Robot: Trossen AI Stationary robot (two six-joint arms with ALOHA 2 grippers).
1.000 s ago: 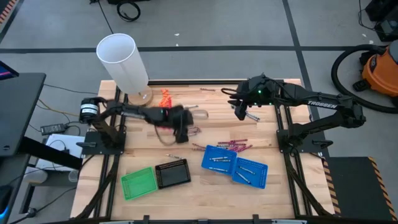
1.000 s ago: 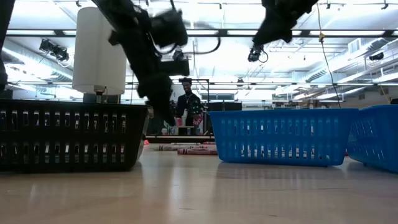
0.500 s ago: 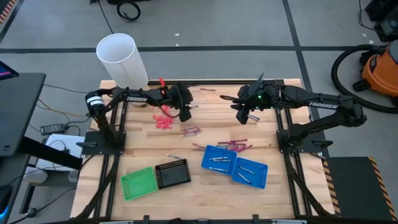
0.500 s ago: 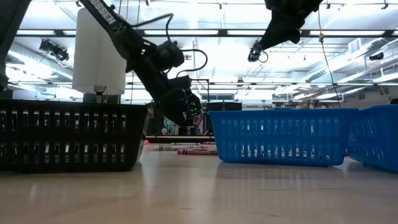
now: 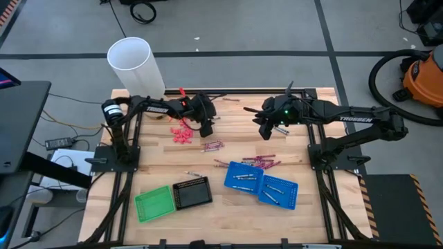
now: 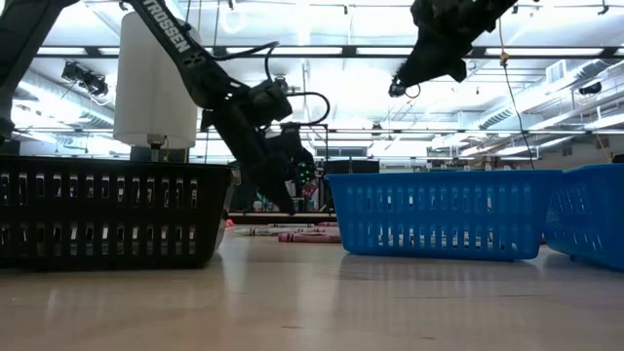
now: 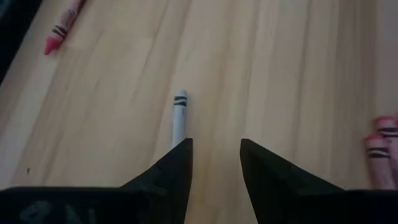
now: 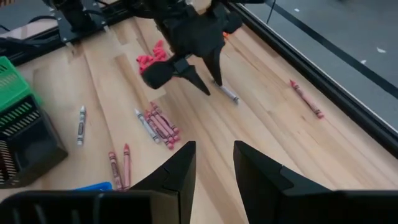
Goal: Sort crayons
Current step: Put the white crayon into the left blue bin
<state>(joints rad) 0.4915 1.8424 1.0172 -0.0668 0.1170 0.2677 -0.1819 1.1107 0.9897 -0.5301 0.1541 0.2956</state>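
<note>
above a grey crayon (image 7: 179, 118), left gripper (image 7: 215, 155) angled down, fingers (image 7: 176, 163) parted, empty

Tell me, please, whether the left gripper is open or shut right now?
Open: the left gripper shows bare wood between its fingers, with a grey crayon lying just beside one, not held.

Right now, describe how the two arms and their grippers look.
Both arms are dark, jointed tubes with white TROSSEN lettering. The left gripper and right gripper each end in two black, wedge-shaped fingers. A green light glows on the right arm's wrist; a black cable loops off the left arm.
</note>
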